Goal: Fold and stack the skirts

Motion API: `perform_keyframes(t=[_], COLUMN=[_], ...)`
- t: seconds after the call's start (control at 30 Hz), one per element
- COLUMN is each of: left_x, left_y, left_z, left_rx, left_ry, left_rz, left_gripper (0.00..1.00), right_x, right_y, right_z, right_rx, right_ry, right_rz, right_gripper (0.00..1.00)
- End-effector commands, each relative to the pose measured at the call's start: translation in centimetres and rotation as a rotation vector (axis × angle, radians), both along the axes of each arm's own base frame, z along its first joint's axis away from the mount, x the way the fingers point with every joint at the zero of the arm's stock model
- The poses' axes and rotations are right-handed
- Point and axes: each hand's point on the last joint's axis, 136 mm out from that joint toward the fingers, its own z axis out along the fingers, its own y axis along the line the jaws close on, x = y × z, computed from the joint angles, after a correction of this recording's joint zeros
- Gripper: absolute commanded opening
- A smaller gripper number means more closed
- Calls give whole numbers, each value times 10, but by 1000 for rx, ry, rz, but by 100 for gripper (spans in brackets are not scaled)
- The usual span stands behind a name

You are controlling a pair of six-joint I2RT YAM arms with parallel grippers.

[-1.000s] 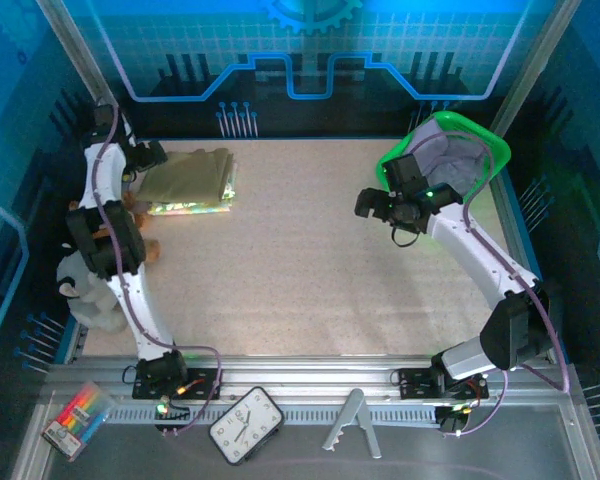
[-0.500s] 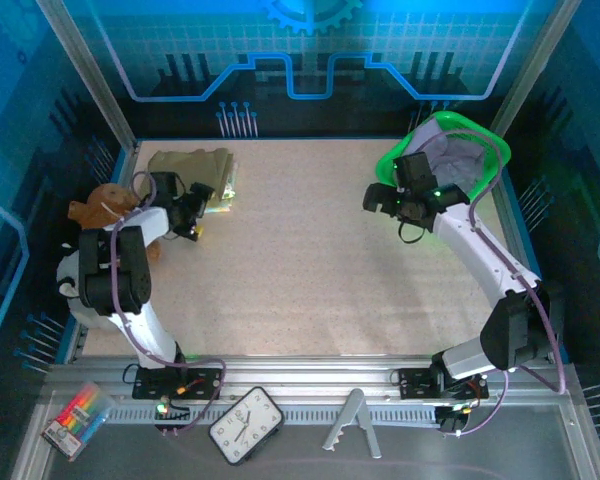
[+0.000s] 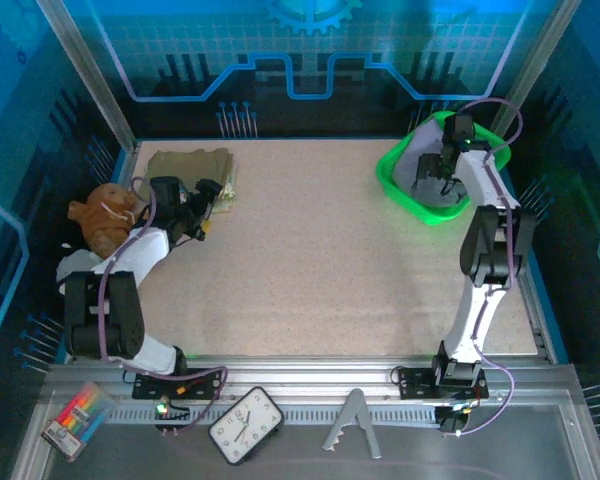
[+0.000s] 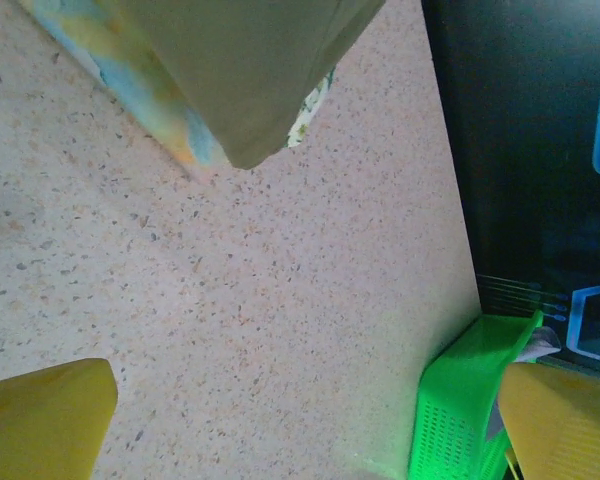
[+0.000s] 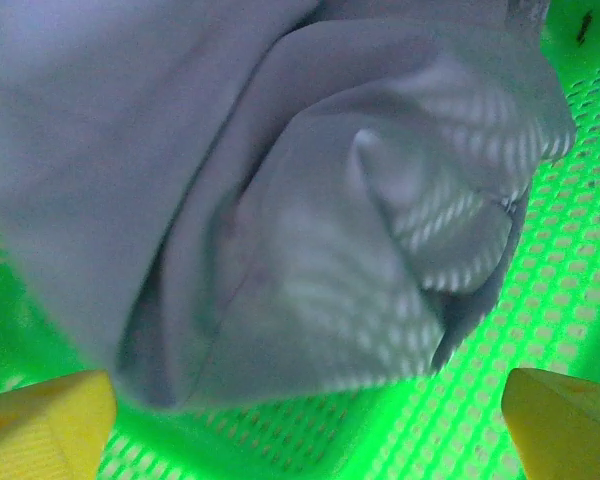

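Top external view: two skirts stacked, third in basket

Olive-khaki skirt point(image 3: 188, 163) lies folded on the floral skirt point(image 3: 226, 194) at the table's far-left corner, so two of three look done. The lavender-grey skirt point(image 5: 260, 200) sits crumpled inside the green basket point(image 3: 400, 185), unfolded and unstacked. That one is left.

Left gripper point(image 3: 206, 200) is just beside the stack, fingers wide apart and empty. Right gripper point(image 3: 432, 172) hangs in the basket over the lavender cloth, jaws spread wide, gripping nothing.

Writing: none readable. The clock point(image 3: 246, 425) face and marker pack point(image 3: 77, 418) are too small to read.
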Motion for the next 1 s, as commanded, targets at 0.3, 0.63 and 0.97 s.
perform_keyframes(t=[0.3, 0.63, 0.97], left_x=[-14, -5, -13], left_y=[10, 4, -3], left_z=[-7, -3, 4], left_rx=[46, 23, 108], left_ry=[44, 18, 6], left_rz=[-3, -41, -122], left_gripper=[99, 99, 99], right_x=[29, 41, 40], right_y=[-36, -37, -16], right_z=[-94, -82, 50], right_rx=[-31, -31, 18], right_ry=[255, 203, -118], right_rz=[-12, -6, 17], right_gripper=[100, 43, 0])
